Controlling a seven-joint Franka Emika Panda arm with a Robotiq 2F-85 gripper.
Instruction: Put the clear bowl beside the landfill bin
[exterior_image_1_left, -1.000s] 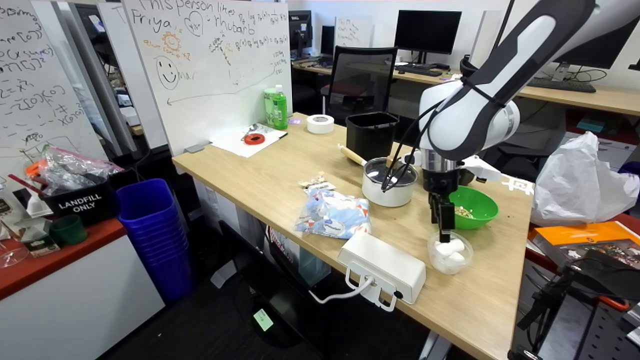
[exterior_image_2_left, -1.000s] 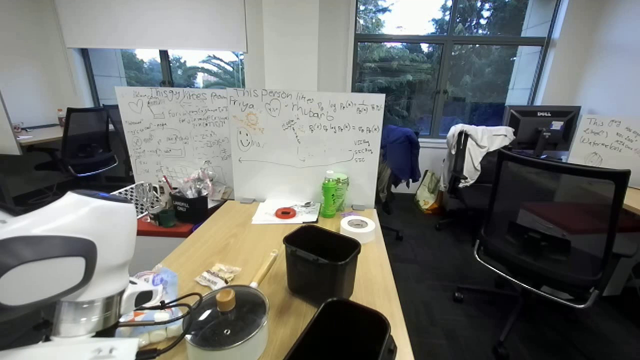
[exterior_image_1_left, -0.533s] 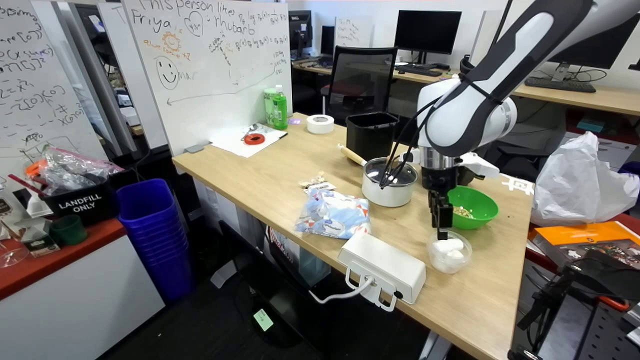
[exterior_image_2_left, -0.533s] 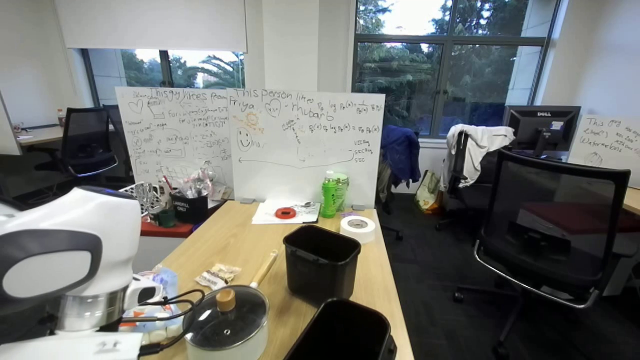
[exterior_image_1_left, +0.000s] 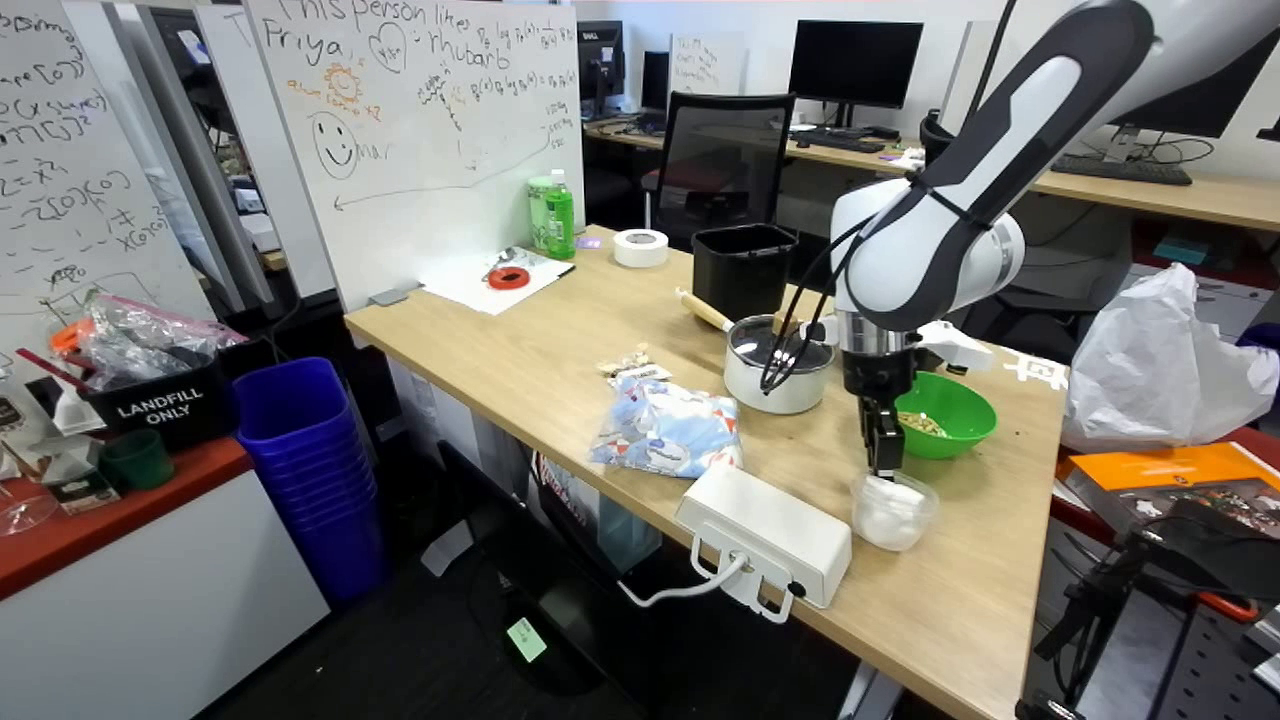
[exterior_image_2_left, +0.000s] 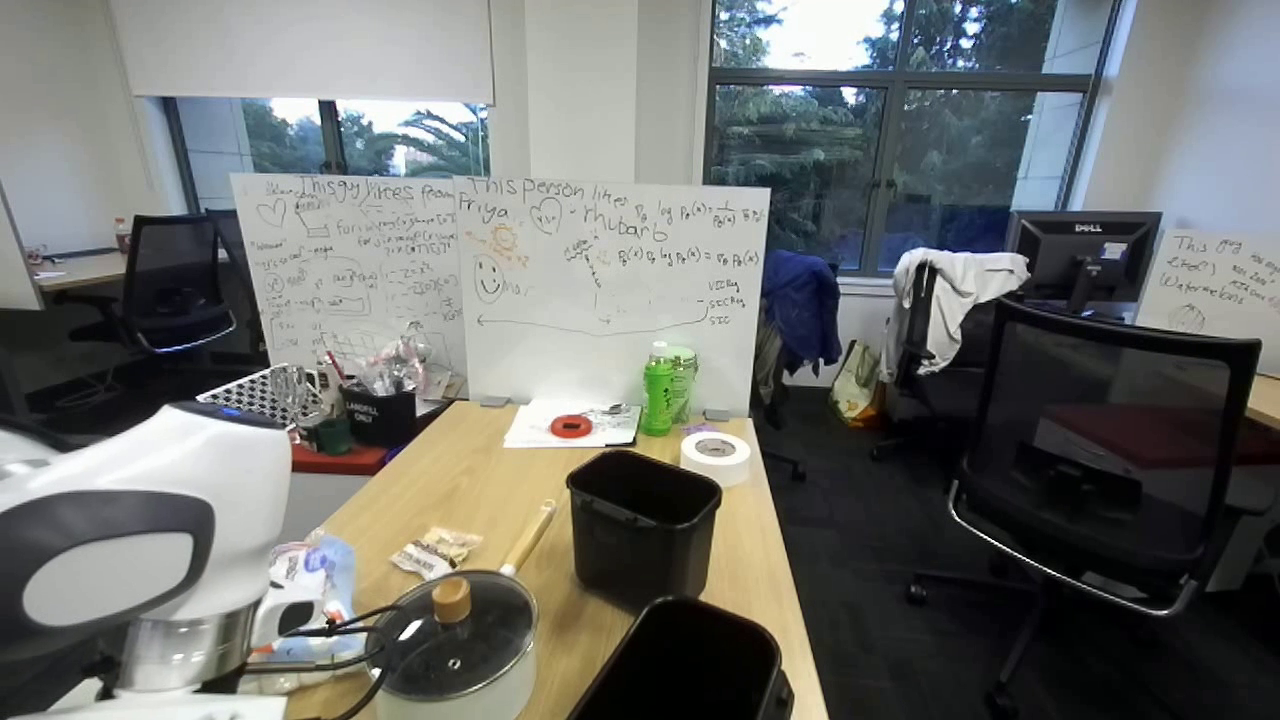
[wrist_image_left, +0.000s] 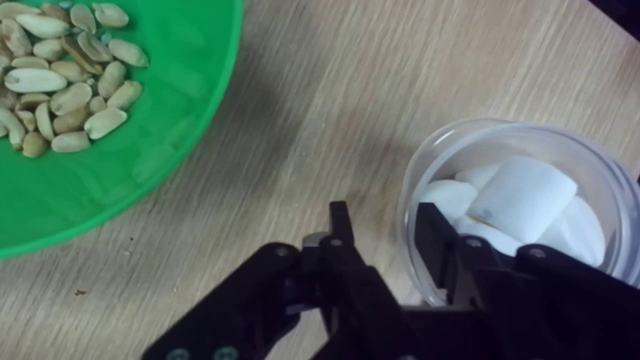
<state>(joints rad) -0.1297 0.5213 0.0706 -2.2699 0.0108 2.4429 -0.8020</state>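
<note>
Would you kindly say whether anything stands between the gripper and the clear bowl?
Nothing visible: the open gripper appears to straddle the rim of the clear bowl; the green bowl stands to one side.

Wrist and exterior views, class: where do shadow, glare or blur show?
Wrist view: the gripper is dark and slightly out of focus, a shadow lies on the table beside the green bowl, the clear bowl shows rim highlights; in an exterior view, sky through the window is nearly blown out and a white glint sits on the glass lid.
</note>
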